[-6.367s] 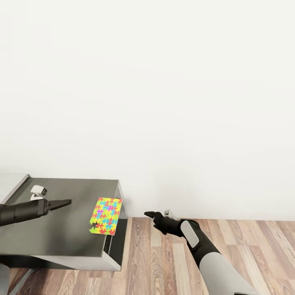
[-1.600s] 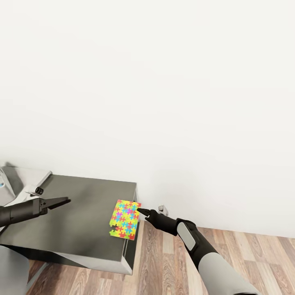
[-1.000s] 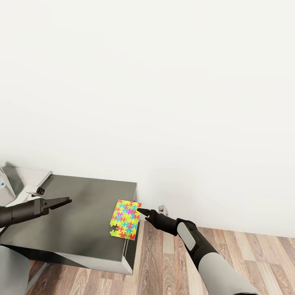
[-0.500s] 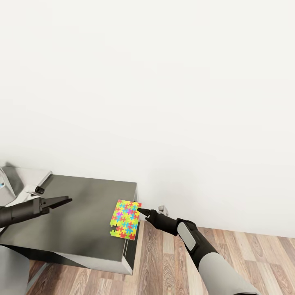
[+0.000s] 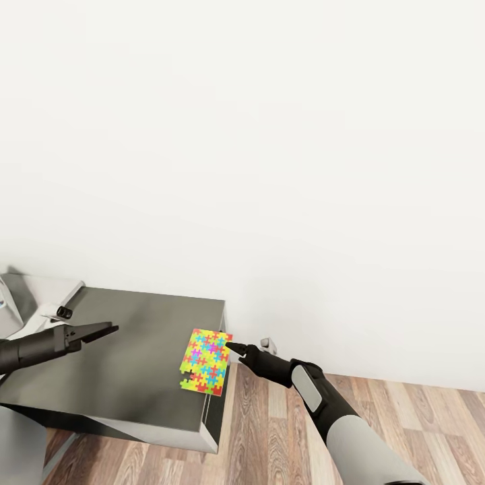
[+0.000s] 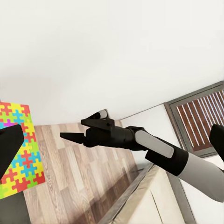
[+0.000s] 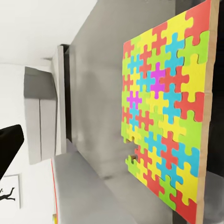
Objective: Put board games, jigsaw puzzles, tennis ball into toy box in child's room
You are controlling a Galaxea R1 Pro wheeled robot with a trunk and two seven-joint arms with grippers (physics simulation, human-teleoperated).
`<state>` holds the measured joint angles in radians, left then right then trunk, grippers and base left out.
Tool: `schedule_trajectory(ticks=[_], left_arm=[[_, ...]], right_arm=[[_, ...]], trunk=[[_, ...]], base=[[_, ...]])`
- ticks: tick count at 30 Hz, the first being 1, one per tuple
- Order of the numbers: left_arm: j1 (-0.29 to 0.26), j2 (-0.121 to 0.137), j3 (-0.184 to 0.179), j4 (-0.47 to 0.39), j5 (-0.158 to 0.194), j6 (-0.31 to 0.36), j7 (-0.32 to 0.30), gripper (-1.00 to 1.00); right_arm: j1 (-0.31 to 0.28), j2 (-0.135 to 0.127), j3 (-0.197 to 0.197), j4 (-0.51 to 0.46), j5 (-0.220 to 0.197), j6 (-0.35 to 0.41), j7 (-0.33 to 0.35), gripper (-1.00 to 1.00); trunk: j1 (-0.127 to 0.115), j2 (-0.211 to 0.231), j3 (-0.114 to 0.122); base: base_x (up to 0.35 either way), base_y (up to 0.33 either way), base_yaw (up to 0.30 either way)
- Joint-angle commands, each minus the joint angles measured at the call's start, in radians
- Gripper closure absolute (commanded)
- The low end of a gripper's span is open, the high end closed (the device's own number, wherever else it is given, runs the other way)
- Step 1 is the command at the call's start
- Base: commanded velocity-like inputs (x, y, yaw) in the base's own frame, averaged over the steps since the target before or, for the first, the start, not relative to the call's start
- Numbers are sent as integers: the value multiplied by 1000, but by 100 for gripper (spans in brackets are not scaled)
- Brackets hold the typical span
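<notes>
Here, at the lower left of the head view, our left gripper [image 5: 108, 329] hangs over the dark cabinet top [image 5: 121, 364], its fingers wide apart and empty. Bare top lies all round it. Toward the lower middle, the puzzle [image 5: 205, 360] lies flat at the cabinet's right edge, its right side flush with or just past that rim. In the right wrist view the puzzle [image 7: 165, 140] runs along that edge, with a piece missing on one side. Just right of it, our right gripper [image 5: 234, 347] points at the puzzle's upper right corner, tip touching or nearly so; its fingers look parted in the left wrist view [image 6: 81, 129], holding nothing. Rightward, open wood floor [image 5: 404, 417] and blank wall [image 5: 303, 168] leave free room.
</notes>
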<state>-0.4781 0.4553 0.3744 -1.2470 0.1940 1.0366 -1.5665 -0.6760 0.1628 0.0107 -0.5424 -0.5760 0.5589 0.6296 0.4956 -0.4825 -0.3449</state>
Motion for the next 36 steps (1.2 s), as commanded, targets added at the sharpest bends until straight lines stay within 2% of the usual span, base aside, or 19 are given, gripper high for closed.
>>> schedule_trajectory(ticks=[1,7,36], left_arm=[[-1,0,0,0,-1,11,-4,-100],[-1,0,0,0,-1,11,-4,-100],[0,0,0,0,-1,11,-4,-100]], right_arm=[[-1,0,1,-1,-9,7,-2,-100],[-1,0,1,-1,-8,6,-2,-100],[-1,1,2,-1,-7,4,-3,-100]], trunk=[[0,-2,-2],[0,-2,-2],[112,-205,-92]], base=[[0,0,0],[0,0,0],[0,0,0]])
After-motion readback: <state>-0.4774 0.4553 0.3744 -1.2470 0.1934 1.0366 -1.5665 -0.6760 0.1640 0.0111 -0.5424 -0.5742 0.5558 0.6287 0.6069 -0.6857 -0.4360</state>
